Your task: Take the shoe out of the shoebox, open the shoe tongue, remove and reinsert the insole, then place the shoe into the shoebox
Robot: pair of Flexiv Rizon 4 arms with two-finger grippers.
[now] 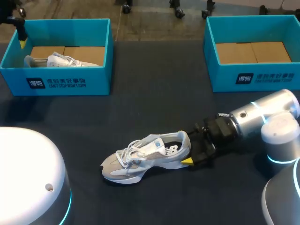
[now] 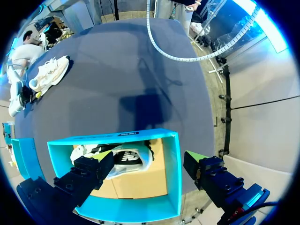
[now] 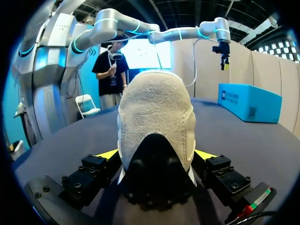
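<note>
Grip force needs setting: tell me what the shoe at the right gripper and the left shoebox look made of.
The shoe: its heel looks like pale suede or napped fabric, matt and fuzzy in the right wrist view; the sole seems smooth white foam or rubber. The left shoebox: probably cardboard, its walls a matt teal coat, its floor bare brown board with a flap seam.

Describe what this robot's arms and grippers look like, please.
Both arms are smooth silver-white tubes with glowing cyan rings at the joints: the right arm, the left arm. Each ends in a black, bolted block. The left gripper and right gripper have two black fingers tipped bright yellow.
</note>
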